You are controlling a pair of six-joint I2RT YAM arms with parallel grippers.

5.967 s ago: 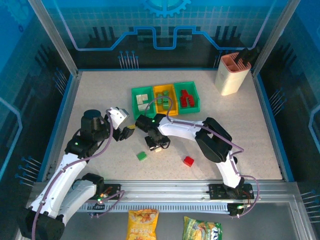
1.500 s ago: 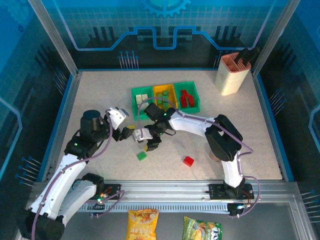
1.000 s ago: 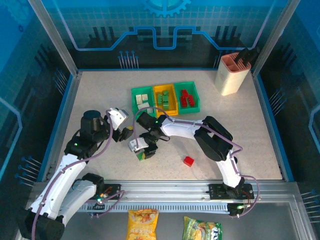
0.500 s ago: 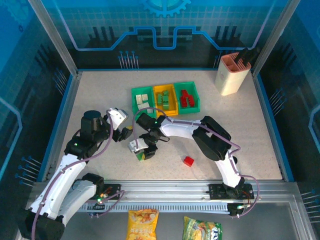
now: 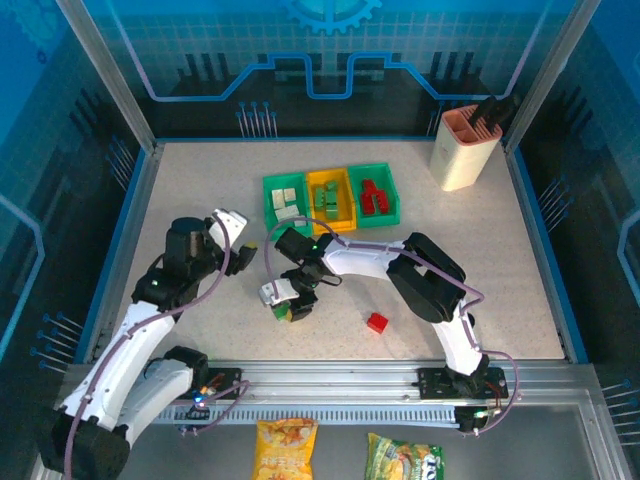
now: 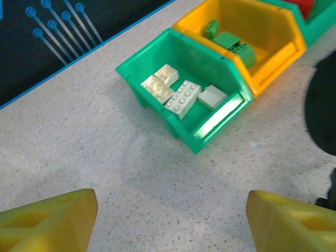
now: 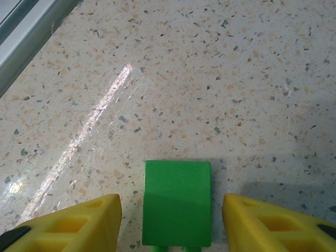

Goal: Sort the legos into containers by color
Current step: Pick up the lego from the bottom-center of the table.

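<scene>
**Top view:** right pincer (image 5: pixel 283 305) low over green lego (image 5: pixel 284 313) on worktop (image 5: pixel 500 280), well short of the bins. Red lego (image 5: pixel 377 322) loose nearby. Snack bags (image 5: pixel 285 445): print unreadable.

**Left wrist:** left pincer (image 6: pixel 170 226) apart, empty. Cream legos (image 6: pixel 181 94) lie in green bin (image 6: pixel 210 134).

**Right wrist:** fingers apart, straddling the green lego without touching it. Risk: an uneven close may twist the lego or squirt it out.

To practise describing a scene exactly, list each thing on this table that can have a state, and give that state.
left hand: open, empty
right hand: open, astride the green brick
green brick: loose on the table, not gripped
red brick: loose on the table
left green bin: holds cream bricks
yellow bin: holds green bricks
right green bin: holds red bricks
cream holder: upright
</scene>
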